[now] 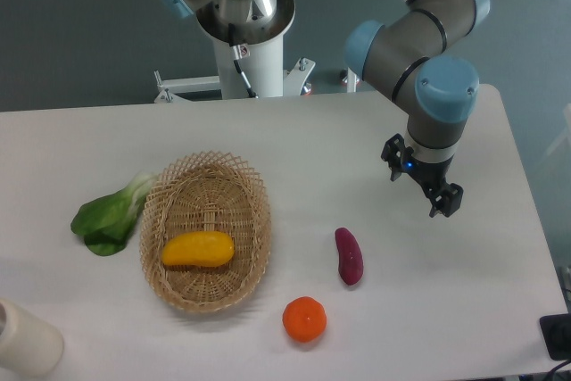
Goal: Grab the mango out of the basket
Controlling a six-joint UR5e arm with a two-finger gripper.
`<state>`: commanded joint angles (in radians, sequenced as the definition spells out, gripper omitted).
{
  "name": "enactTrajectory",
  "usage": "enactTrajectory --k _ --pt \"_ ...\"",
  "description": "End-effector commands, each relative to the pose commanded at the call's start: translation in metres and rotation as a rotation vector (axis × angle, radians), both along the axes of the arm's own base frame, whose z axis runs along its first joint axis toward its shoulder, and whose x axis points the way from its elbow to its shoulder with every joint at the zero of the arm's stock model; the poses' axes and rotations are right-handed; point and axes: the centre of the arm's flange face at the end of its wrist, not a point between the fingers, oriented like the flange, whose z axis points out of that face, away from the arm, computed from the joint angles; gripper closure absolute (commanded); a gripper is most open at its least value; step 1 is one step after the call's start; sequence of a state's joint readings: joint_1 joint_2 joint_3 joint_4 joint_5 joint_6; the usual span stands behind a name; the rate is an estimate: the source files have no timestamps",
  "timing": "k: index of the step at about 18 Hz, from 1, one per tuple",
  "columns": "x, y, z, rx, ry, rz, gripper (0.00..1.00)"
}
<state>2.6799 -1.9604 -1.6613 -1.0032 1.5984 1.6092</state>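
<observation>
Camera view, fixed overhead-ish: mango (198,249) lies in the basket (259,189), toward its near end, basket sitting left of centre on the worktop (312,140). Tool (422,186) hangs near the right edge, well apart from the basket, fingers spread, holding nothing. Step looks like pre-reach; nothing grasped yet. Next move calls for travelling left across the worktop, past the purple vegetable (349,256) and orange (304,319), lining up across the mango's short axis, then descending inside the rim. Leafy green (109,215) touches the basket's left side.
</observation>
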Motion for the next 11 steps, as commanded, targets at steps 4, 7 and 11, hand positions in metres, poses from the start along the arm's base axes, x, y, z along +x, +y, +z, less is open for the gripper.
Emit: enactTrajectory --k 4,7,11 --pt "0.0002 0.0001 -0.0002 0.001 -0.002 0.000 0.00" --pt "0.0002 0.0007 0.0003 0.006 -0.005 -0.001 0.00" --pt "0.0050 0.0098 0.0061 0.017 0.000 -0.014 0.00"
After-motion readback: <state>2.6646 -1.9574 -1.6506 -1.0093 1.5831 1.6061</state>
